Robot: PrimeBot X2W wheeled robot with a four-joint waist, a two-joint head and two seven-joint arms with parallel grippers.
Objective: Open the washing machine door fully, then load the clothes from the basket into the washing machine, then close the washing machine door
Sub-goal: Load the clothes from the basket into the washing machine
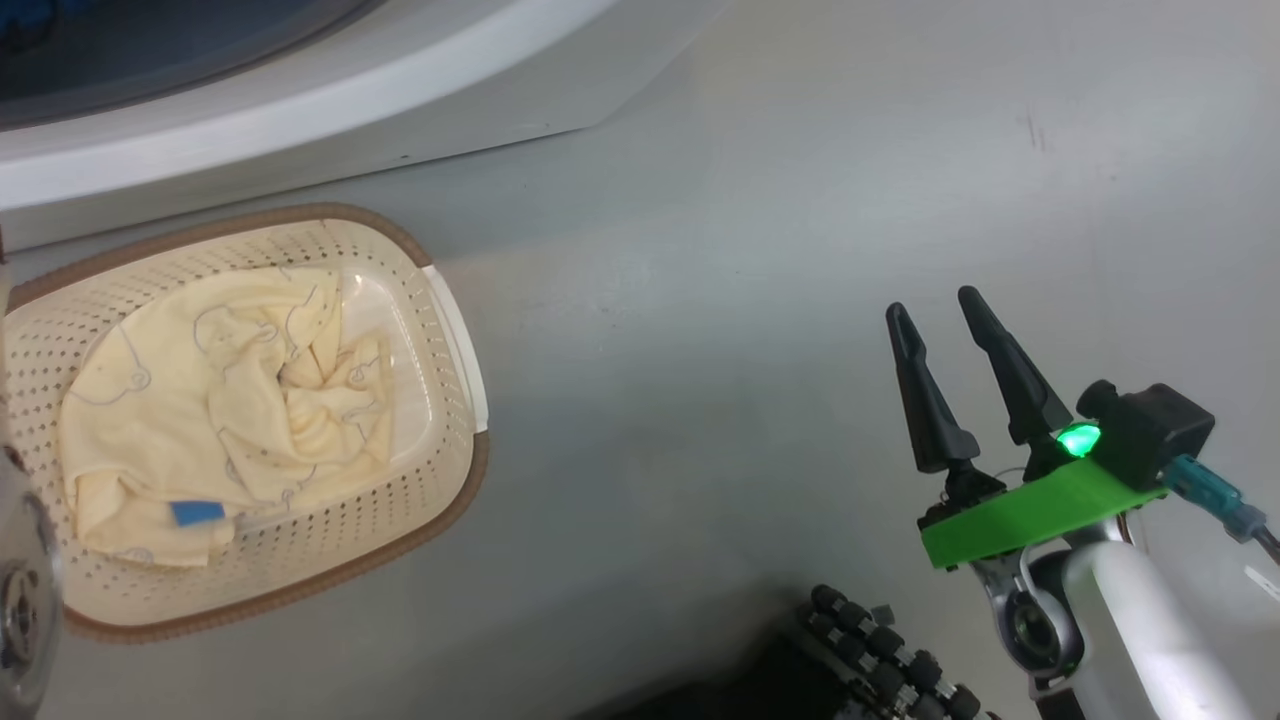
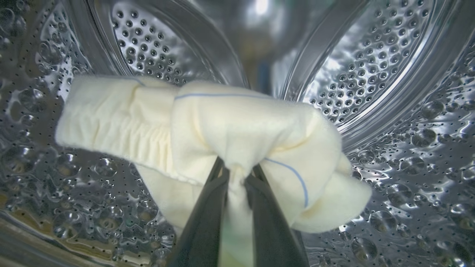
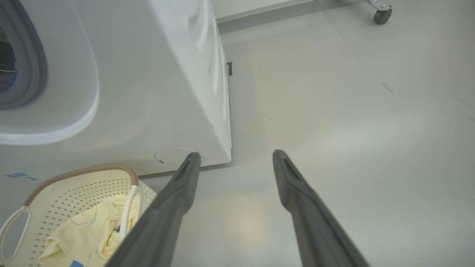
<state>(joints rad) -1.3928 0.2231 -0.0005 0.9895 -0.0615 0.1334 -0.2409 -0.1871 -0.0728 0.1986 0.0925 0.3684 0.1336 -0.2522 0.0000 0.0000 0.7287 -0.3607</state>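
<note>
Left wrist view shows a pale cream-yellow soft fabric garment (image 2: 230,122) with thin blue-grey lines. It is bunched and pinched between the 2 long dark fingers of the left gripper (image 2: 239,168). The jaws stand nearly together, clamped on a fold of the cloth, which hangs loose to either side of them. Gripper and garment are inside the perforated steel drum (image 2: 371,74) of the big white front-loading washing machine (image 1: 300,90), with its shiny dimpled wall all around them. Whether the cloth touches the drum wall I cannot tell.

Head view has the small rectangular cream plastic basket (image 1: 445,400), with perforated sides and a brown rim, on the grey floor (image 1: 750,250) just in front of the machine. In it lie more clothes (image 1: 230,400): crumpled cream-yellow fabric with grey outline drawings, and 1 small bright blue cloth piece (image 1: 197,513) at the near edge.

Well to the right of the basket, the right gripper (image 1: 930,303) hovers above bare floor, its 2 fingers spread wide, holding and touching nothing.

Right wrist view adds the grey rubber seal (image 3: 33,66) around the machine's opening and a small caster wheel (image 3: 380,15) far off.
</note>
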